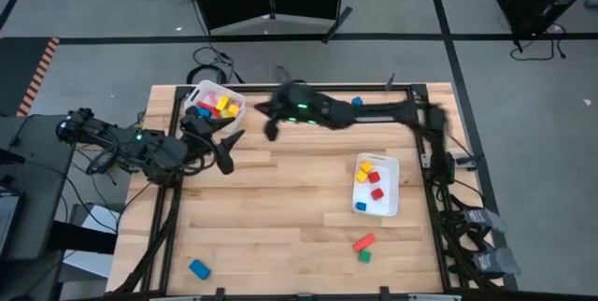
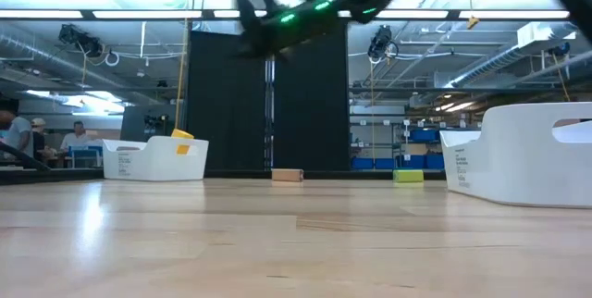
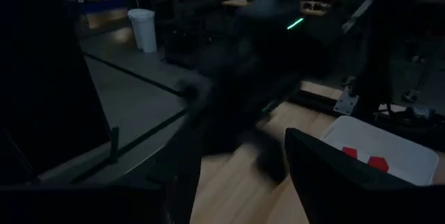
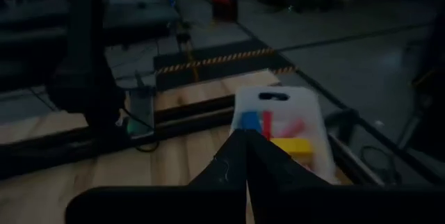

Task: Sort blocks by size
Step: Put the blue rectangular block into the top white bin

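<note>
Overhead strip lights brighten the high and low views, while both wrist views look dim and perhaps motion-blurred.

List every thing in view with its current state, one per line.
Left bin: holds yellow, red and blue blocks.
Right bin: holds yellow, red and blue blocks.
Red bar: loose on the table.
Green cube: beside the bar.
Blue block: loose, near edge.
Right hand: raised near the left bin, shut.
Left hand: waiting, open.

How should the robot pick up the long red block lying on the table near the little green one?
The red bar lies flat and slanted on the bare table, its lower end right beside the green cube. Probably best: come straight down from above, turn the pincer to the slant, and pinch its two long sides near the upper end, away from the cube.
</note>
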